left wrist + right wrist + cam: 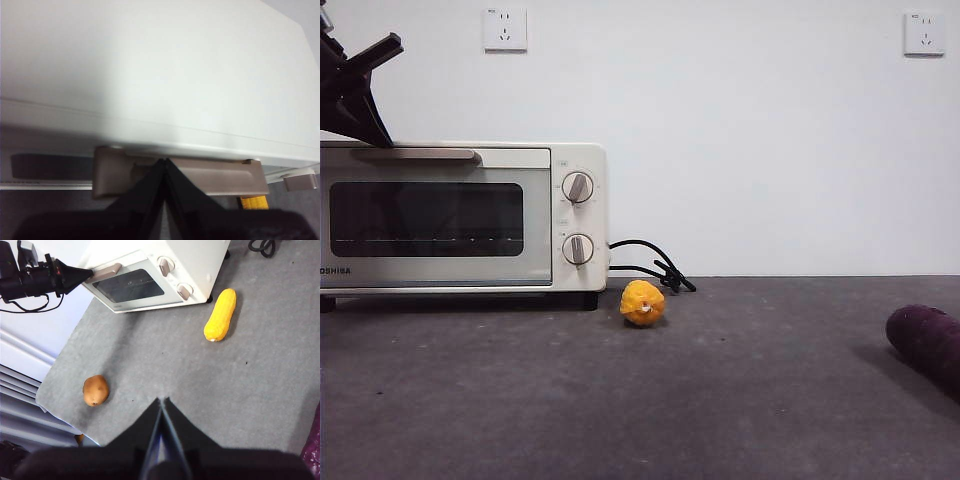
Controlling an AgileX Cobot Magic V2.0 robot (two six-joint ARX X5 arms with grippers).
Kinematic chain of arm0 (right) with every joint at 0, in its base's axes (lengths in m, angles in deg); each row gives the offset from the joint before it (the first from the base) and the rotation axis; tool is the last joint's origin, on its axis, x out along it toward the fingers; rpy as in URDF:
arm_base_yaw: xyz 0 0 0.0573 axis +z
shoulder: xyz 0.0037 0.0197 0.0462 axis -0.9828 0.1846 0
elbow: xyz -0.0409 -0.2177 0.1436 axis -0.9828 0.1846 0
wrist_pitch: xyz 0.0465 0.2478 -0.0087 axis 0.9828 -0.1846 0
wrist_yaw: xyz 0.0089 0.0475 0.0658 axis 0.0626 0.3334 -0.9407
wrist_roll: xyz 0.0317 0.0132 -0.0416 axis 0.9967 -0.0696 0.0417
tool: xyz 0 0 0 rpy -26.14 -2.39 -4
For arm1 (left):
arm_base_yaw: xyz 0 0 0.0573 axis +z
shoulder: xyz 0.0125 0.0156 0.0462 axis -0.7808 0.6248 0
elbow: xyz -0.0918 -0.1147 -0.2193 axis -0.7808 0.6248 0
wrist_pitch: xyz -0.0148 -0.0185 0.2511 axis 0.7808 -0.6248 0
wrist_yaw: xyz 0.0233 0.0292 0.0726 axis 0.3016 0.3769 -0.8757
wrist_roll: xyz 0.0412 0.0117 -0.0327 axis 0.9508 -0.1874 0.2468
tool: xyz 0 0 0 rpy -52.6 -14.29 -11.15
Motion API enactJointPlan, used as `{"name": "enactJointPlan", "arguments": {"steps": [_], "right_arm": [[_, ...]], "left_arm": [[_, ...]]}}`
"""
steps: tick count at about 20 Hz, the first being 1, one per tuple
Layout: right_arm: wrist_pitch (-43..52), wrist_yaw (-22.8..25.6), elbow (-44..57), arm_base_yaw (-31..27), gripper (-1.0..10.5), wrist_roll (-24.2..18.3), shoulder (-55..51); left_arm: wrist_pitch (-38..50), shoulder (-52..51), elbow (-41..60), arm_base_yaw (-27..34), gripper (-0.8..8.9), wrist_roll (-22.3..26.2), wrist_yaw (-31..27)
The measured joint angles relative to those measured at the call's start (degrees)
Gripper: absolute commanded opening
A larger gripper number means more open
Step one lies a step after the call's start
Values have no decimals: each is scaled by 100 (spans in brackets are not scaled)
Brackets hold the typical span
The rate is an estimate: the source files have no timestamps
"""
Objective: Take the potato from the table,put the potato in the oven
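Two hands pinched closed, empty; left hand [165, 165] at oven [460, 215] handle; grey table [740, 400], white wall.

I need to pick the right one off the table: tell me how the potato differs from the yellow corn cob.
The potato is small, roundish and orange-brown; the corn cob is long, narrow and bright yellow. The potato's skin looks smooth and dull, the cob's bumpy. The cob lies close beside the oven; the potato lies far from it, near the table edge. Both rest untouched on the table.

Oven [460, 215]: brand lettering on lower left of door front, cut off by the picture's edge, legible as "OSHIBA"; small markings around the two knobs [578, 187] too small to read; no other legible text.
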State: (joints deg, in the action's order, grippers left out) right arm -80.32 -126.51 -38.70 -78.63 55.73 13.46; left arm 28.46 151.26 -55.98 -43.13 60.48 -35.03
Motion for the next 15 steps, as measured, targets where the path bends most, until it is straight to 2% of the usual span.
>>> {"name": "enactJointPlan", "arguments": {"steps": [15], "right_arm": [[-328, -2, 0, 0, 1, 20, -2]], "left_arm": [[-328, -9, -92, 0, -5, 446, -118]]}}
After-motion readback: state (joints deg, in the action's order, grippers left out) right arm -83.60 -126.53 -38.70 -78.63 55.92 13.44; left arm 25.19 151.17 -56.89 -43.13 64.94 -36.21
